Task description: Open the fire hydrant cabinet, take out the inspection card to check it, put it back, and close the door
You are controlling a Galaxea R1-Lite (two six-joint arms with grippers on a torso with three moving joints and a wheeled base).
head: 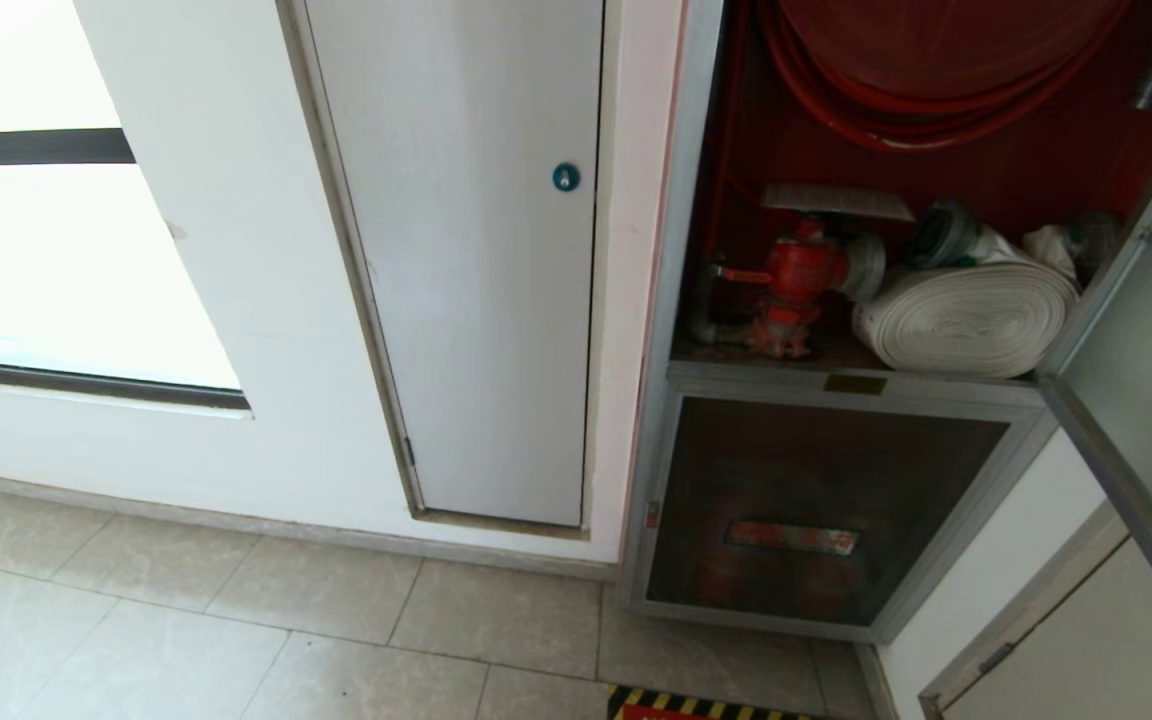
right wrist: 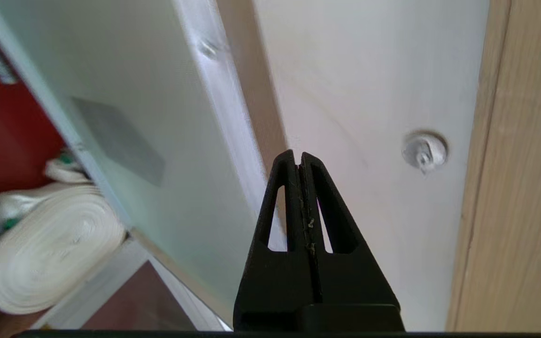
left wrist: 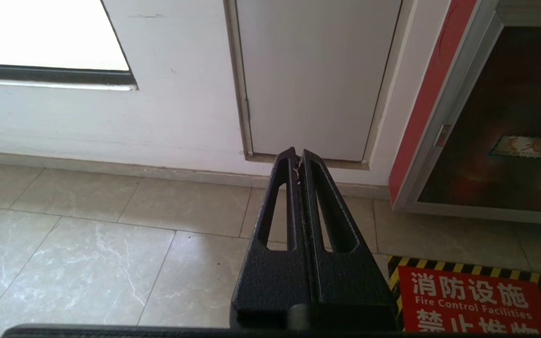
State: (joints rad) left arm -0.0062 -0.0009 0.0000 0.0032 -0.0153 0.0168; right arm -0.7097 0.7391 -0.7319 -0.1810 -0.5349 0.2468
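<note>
The fire hydrant cabinet stands open at the right, red inside. It holds a red hose reel, a red valve and a white rolled hose. The inspection card lies flat just above the valve. The door is swung out to the right. Neither gripper shows in the head view. My right gripper is shut and empty, close to the door's frame edge, with the door glass and the hose off to one side. My left gripper is shut, parked low over the floor.
A white panel with a blue lock is left of the cabinet. Below the open compartment is a dark glass panel with a red label. A red floor sign lies before it. Beyond the right gripper are a white panel with a round lock and wood.
</note>
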